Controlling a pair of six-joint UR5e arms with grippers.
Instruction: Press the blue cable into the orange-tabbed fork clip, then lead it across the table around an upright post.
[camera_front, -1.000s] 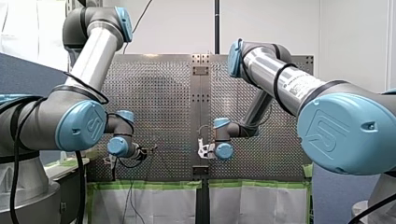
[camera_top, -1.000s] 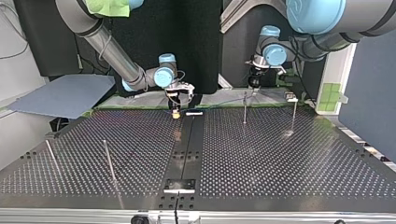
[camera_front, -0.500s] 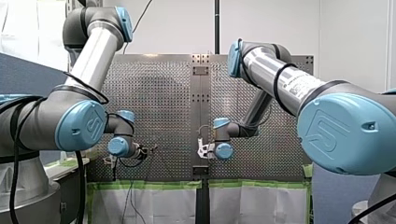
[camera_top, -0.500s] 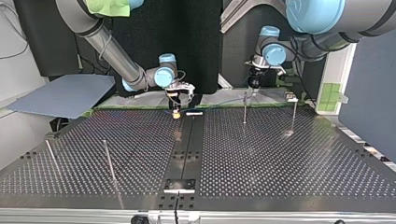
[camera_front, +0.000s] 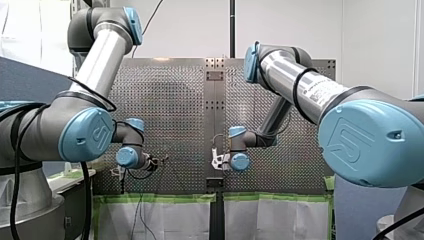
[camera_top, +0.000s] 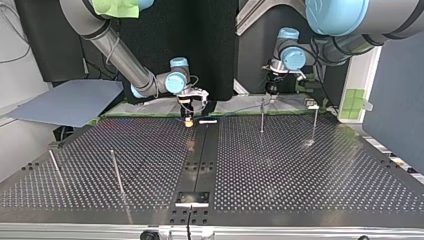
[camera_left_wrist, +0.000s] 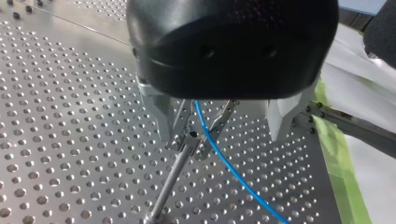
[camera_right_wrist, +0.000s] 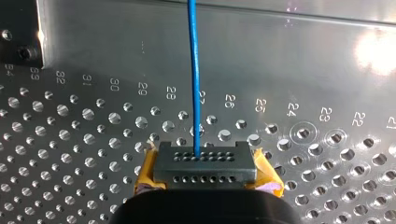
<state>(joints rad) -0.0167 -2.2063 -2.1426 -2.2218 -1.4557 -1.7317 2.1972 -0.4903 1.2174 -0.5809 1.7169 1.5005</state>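
The blue cable (camera_right_wrist: 194, 70) runs straight away from my right gripper (camera_right_wrist: 205, 165) and ends at its tips, a dark holed block flanked by yellow-orange pieces; the gripper is shut on it. In the top view that gripper (camera_top: 191, 107) points down at the table's far edge, with a small orange-yellow piece (camera_top: 188, 121) right under it. I cannot tell the clip's tabs from the gripper's pads. My left gripper (camera_left_wrist: 219, 135) hangs open over an upright post (camera_left_wrist: 173, 179). The cable (camera_left_wrist: 233, 172) passes loose between its metal fingers (camera_left_wrist: 161, 116), beside the post's top.
A second upright post (camera_top: 314, 122) stands to the right of the first post (camera_top: 262, 114) in the top view. Two leaning rods (camera_top: 116, 172) rise at that view's near left. A small white plate (camera_top: 207, 121) lies beside the orange piece. Green tape (camera_left_wrist: 334, 154) edges the table.
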